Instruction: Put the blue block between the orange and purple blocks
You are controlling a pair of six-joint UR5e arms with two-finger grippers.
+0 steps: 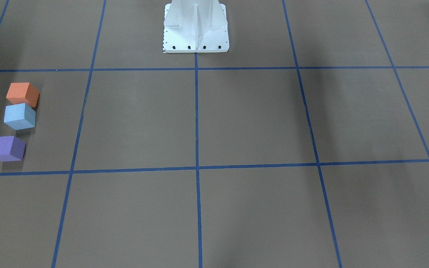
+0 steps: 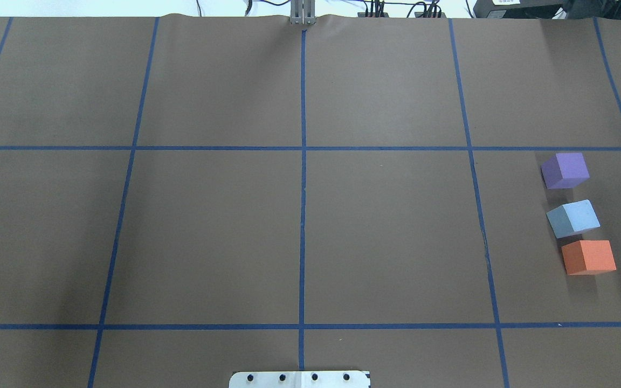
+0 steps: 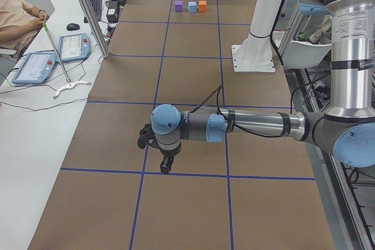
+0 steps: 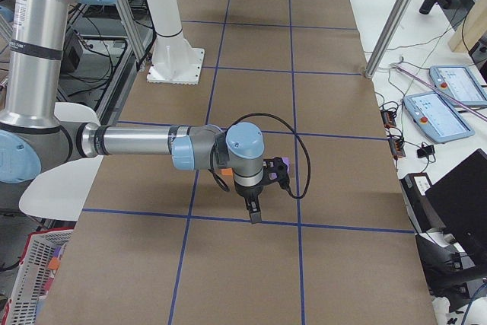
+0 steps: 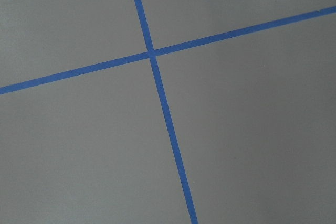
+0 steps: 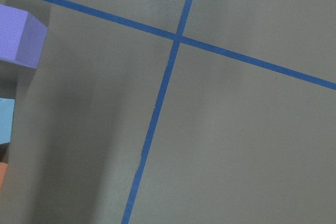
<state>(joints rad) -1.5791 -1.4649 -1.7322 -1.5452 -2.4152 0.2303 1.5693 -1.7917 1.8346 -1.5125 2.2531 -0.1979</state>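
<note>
The light blue block (image 2: 573, 218) sits on the brown table in a row between the purple block (image 2: 565, 170) and the orange block (image 2: 588, 257), close to the orange one. The row also shows in the front view: orange (image 1: 22, 93), blue (image 1: 20, 116), purple (image 1: 7, 148). The right wrist view catches the purple block (image 6: 18, 35) and slivers of the other two at its left edge. My left gripper (image 3: 166, 168) and right gripper (image 4: 255, 215) show only in the side views, hanging well above the table away from the blocks. I cannot tell whether either is open or shut.
The white robot base (image 1: 196, 37) stands at the table's middle, on the robot's side. Blue tape lines (image 2: 303, 161) divide the table into squares. An operator (image 3: 17, 16) sits by tablets (image 3: 35, 65) on a side bench.
</note>
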